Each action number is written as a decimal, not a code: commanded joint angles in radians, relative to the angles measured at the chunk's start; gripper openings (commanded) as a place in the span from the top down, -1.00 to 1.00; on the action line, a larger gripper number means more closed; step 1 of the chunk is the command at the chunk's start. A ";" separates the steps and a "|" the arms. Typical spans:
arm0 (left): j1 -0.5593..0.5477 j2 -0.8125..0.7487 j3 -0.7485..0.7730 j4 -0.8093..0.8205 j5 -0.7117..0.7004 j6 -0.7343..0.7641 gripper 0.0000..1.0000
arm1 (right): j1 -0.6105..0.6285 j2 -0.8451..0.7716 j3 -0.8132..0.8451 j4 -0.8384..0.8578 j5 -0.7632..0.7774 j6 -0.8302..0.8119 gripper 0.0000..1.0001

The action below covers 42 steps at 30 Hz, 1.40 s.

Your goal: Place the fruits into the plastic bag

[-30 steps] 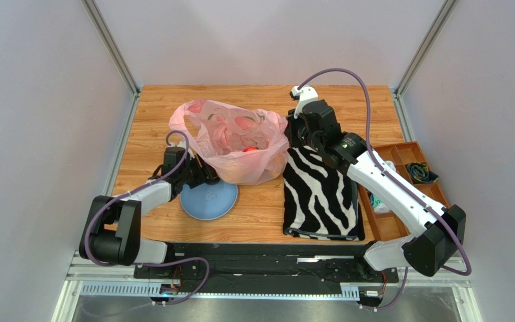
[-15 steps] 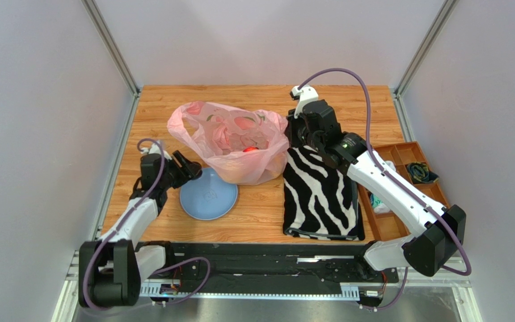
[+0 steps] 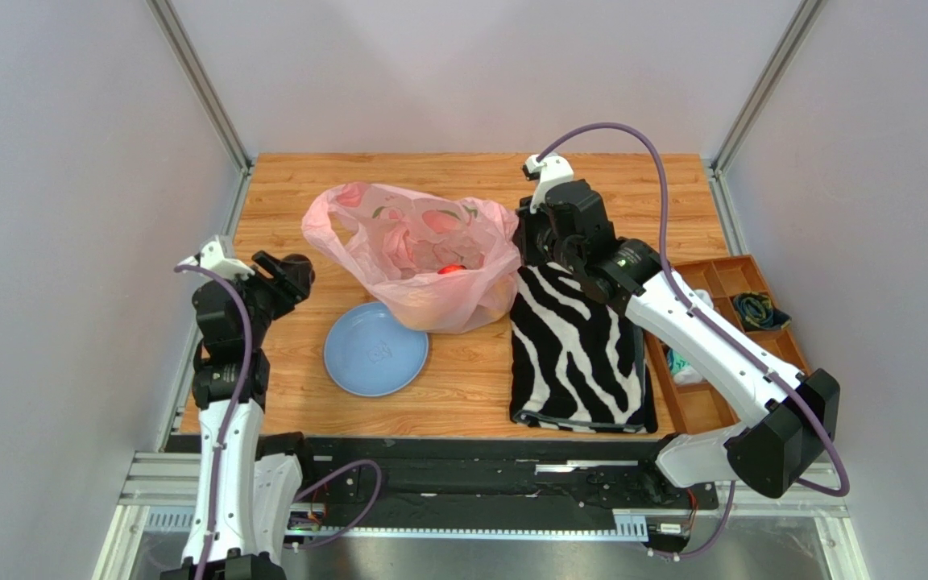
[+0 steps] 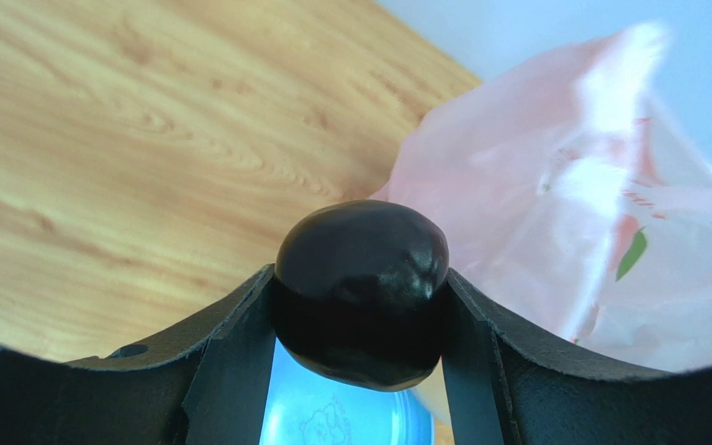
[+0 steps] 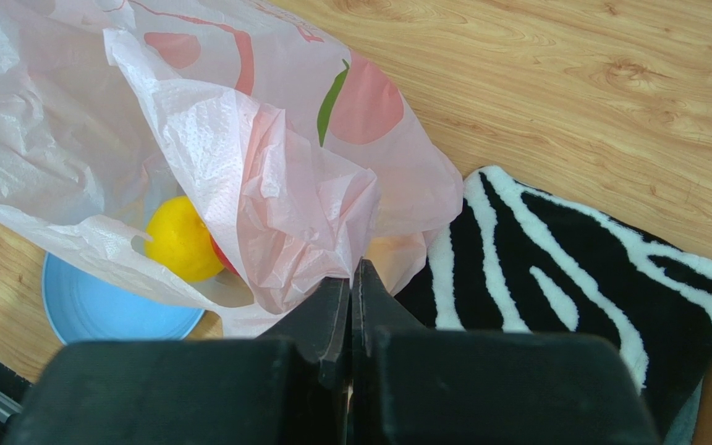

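The pink plastic bag (image 3: 414,260) stands open at mid-table with a red apple (image 3: 447,268) inside. My left gripper (image 3: 291,276) is left of the bag, raised off the table and shut on a small dark plum (image 4: 360,292). My right gripper (image 3: 527,248) is shut on the bag's right edge (image 5: 313,232) and holds it up. In the right wrist view a yellow citrus (image 5: 181,243) lies inside the bag with a sliver of the apple (image 5: 220,256) beside it. Other fruits are hidden.
A blue plate (image 3: 375,349) lies in front of the bag with nothing on it. A zebra-striped cloth (image 3: 578,351) lies right of the bag under my right arm. An orange tray (image 3: 723,326) with small items sits at the right edge.
My left gripper has pulled back from the plate and the bag's front to the left and up, carrying the plum. The right gripper and the bag have stayed put.
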 commanded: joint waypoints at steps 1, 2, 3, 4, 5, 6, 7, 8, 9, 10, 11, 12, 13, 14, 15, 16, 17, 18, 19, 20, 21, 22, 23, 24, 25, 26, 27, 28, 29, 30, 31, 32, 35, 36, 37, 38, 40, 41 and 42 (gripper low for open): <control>-0.004 -0.027 0.151 -0.088 0.000 0.125 -0.09 | -0.004 -0.039 0.011 0.002 -0.002 -0.009 1.00; -0.021 -0.028 0.176 -0.102 -0.004 0.148 -0.09 | -0.004 -0.039 0.011 0.003 -0.002 -0.012 1.00; -0.033 -0.030 0.222 -0.125 -0.007 0.188 -0.09 | -0.006 -0.039 0.011 0.002 -0.002 -0.012 1.00; -0.044 -0.031 0.242 -0.132 -0.006 0.205 -0.09 | -0.006 -0.041 0.011 0.000 -0.002 -0.015 1.00; -0.073 -0.033 0.263 -0.137 -0.006 0.222 -0.08 | -0.006 -0.041 0.011 0.000 -0.002 -0.016 1.00; -0.090 -0.036 0.280 -0.148 -0.007 0.244 -0.08 | -0.006 -0.039 0.012 0.000 -0.004 -0.018 1.00; -0.111 -0.037 0.314 -0.149 -0.009 0.254 -0.08 | -0.006 -0.038 0.012 0.000 -0.002 -0.016 1.00; -0.157 -0.039 0.326 -0.152 -0.016 0.260 -0.08 | -0.006 -0.038 0.012 0.000 -0.004 -0.018 1.00; -0.183 -0.039 0.337 -0.154 -0.035 0.271 -0.07 | -0.006 -0.038 0.012 0.000 -0.007 -0.016 1.00; -0.217 -0.036 0.357 -0.153 -0.047 0.275 -0.07 | -0.006 -0.038 0.011 0.000 -0.008 -0.016 1.00; -0.284 -0.033 0.363 -0.151 -0.059 0.280 -0.07 | -0.006 -0.039 0.009 0.003 -0.013 -0.016 1.00; -0.323 -0.018 0.375 -0.145 -0.090 0.289 -0.07 | -0.006 -0.041 0.008 0.003 -0.016 -0.012 1.00; -0.363 -0.010 0.380 -0.140 -0.108 0.295 -0.07 | -0.006 -0.041 0.005 0.005 -0.016 -0.012 1.00; -0.448 0.004 0.386 -0.136 -0.130 0.301 -0.07 | -0.006 -0.044 0.001 0.006 -0.019 -0.010 1.00; -0.493 0.039 0.397 -0.127 -0.175 0.318 -0.07 | -0.006 -0.045 0.000 0.006 -0.018 -0.009 1.00; -0.538 0.059 0.403 -0.123 -0.199 0.327 -0.07 | -0.007 -0.047 -0.002 0.006 -0.017 -0.009 1.00; -0.621 0.082 0.408 -0.120 -0.217 0.340 -0.07 | -0.006 -0.050 -0.006 0.010 -0.017 -0.007 1.00; -0.657 0.137 0.421 -0.113 -0.258 0.360 -0.08 | -0.006 -0.052 -0.009 0.008 -0.021 -0.007 1.00; -0.686 0.168 0.429 -0.108 -0.266 0.366 -0.08 | -0.006 -0.053 -0.011 0.008 -0.018 -0.007 1.00; -0.722 0.200 0.438 -0.111 -0.265 0.372 -0.10 | -0.006 -0.058 -0.014 0.007 -0.017 -0.007 1.00; -0.727 0.270 0.467 -0.117 -0.227 0.369 -0.11 | -0.006 -0.061 -0.015 0.006 -0.017 -0.006 0.99; -0.727 0.307 0.483 -0.123 -0.211 0.363 -0.11 | -0.006 -0.062 -0.018 0.006 -0.017 -0.006 1.00; -0.727 0.346 0.501 -0.142 -0.207 0.357 -0.11 | -0.006 -0.064 -0.022 0.005 -0.013 -0.006 1.00; -0.727 0.416 0.535 -0.151 -0.179 0.348 -0.11 | -0.007 -0.068 -0.023 0.005 -0.013 -0.006 1.00; -0.727 0.449 0.550 -0.159 -0.173 0.346 -0.11 | -0.007 -0.070 -0.025 0.003 -0.013 -0.007 1.00; -0.727 0.476 0.563 -0.169 -0.168 0.343 -0.12 | -0.009 -0.070 -0.025 0.002 -0.008 -0.006 1.00; -0.727 0.521 0.576 -0.169 -0.164 0.337 -0.12 | -0.007 -0.072 -0.025 0.000 -0.010 -0.006 1.00; -0.727 0.538 0.580 -0.168 -0.164 0.335 -0.13 | -0.006 -0.072 -0.023 -0.003 -0.007 -0.009 0.99; -0.727 0.553 0.581 -0.159 -0.164 0.332 -0.15 | -0.009 -0.072 -0.023 -0.003 -0.005 -0.007 1.00; -0.727 0.579 0.580 -0.157 -0.167 0.325 -0.18 | -0.009 -0.072 -0.023 -0.003 -0.005 -0.007 1.00; -0.727 0.591 0.580 -0.157 -0.168 0.321 -0.20 | -0.009 -0.069 -0.023 -0.003 -0.007 -0.009 0.99; -0.727 0.605 0.580 -0.156 -0.164 0.318 -0.25 | -0.010 -0.069 -0.022 -0.003 -0.007 -0.009 1.00; -0.727 0.660 0.586 -0.169 -0.139 0.309 -0.32 | -0.009 -0.062 -0.019 -0.001 -0.013 -0.006 1.00; -0.727 0.685 0.589 -0.175 -0.128 0.309 -0.33 | -0.009 -0.059 -0.019 -0.001 -0.013 -0.006 1.00; -0.727 0.696 0.590 -0.180 -0.127 0.303 -0.36 | -0.009 -0.058 -0.017 -0.001 -0.016 -0.003 1.00; -0.727 0.705 0.592 -0.185 -0.127 0.298 -0.41 | -0.009 -0.056 -0.017 0.000 -0.016 -0.001 1.00; -0.727 0.720 0.590 -0.186 -0.116 0.297 -0.52 | -0.011 -0.056 -0.018 -0.001 -0.017 -0.001 0.99; -0.727 0.722 0.589 -0.179 -0.113 0.295 -0.55 | -0.009 -0.055 -0.019 -0.001 -0.016 -0.001 1.00; -0.727 0.722 0.584 -0.176 -0.110 0.294 -0.57 | -0.010 -0.053 -0.019 -0.001 -0.017 -0.003 1.00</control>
